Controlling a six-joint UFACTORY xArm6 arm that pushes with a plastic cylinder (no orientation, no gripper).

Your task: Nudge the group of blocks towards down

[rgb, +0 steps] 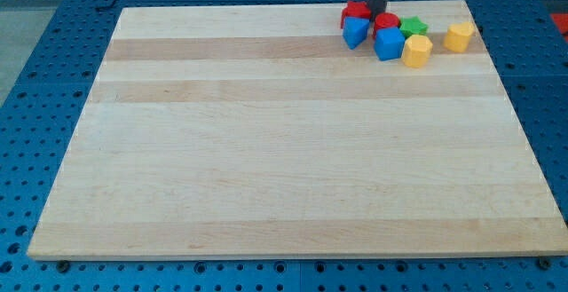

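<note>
Clearly the work is at its beginning, as far as I can judge: the whole group of blocks sits close to the top edge of the wooden board (293,150), toward the view's right, and the large part of the board below the group has nothing on it.

I take the red cylinder (386,20) as landmark. My tip (379,13) stands just at its upper left side, touching it or nearly so; I cannot tell which. It is a plain rod, so it holds nothing. To the landmark's left is a red block (357,11), and below that a blue block (356,32). Directly below the landmark is a blue cube (388,43). To its right is a green star (413,27), lower right a yellow block (416,51), and farther right, a little apart, another yellow block (459,36).

The push downward is, in my judgement, almost all left to do.
</note>
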